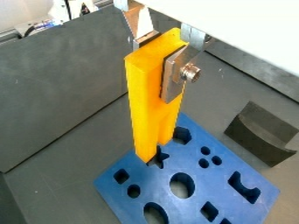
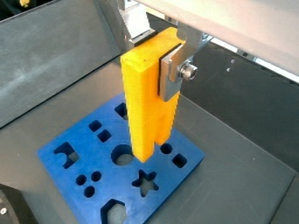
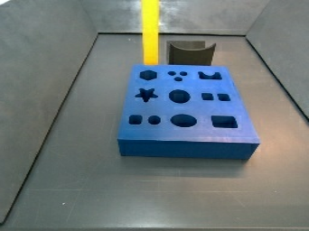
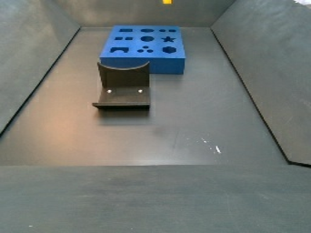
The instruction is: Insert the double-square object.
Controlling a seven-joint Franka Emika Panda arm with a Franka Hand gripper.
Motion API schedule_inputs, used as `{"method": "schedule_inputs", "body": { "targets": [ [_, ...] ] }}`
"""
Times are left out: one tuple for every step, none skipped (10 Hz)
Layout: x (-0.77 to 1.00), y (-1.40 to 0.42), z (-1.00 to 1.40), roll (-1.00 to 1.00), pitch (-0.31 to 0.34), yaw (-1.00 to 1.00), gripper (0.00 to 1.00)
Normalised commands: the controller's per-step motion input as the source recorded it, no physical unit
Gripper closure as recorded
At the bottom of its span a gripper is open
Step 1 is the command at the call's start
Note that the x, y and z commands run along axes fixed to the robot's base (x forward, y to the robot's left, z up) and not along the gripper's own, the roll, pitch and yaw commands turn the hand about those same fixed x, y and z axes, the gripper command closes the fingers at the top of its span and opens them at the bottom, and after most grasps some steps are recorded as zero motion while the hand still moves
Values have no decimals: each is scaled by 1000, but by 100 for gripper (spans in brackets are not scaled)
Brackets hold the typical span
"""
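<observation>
My gripper (image 1: 158, 61) is shut on the upper end of the double-square object (image 1: 152, 96), a long yellow-orange bar held upright. It shows the same way in both wrist views: gripper (image 2: 156, 59), bar (image 2: 149, 105). The bar's lower end hangs well above the blue block with shaped holes (image 1: 205, 184), also seen in a wrist view (image 2: 82, 157). The end does not touch the block. In a side view the bar (image 3: 151, 32) shows above the block's (image 3: 182, 113) far left part. The gripper itself is out of both side views.
The dark fixture (image 3: 187, 50) stands on the floor just beyond the block; it also shows in a side view (image 4: 122, 86) and a wrist view (image 1: 263, 131). Grey bin walls (image 3: 49, 108) slope up around the floor.
</observation>
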Motion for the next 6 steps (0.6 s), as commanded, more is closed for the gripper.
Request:
{"method": "schedule_inputs", "body": {
  "targets": [
    [149, 0, -200, 0, 0, 0, 100],
    [511, 40, -389, 0, -24, -54, 100],
    [877, 0, -357, 6, 0, -109, 100],
    [1000, 0, -397, 86, 0, -157, 100],
    [1000, 0, -463, 141, -9, -157, 100],
    [1000, 0, -474, 150, -10, -163, 100]
  ]
}}
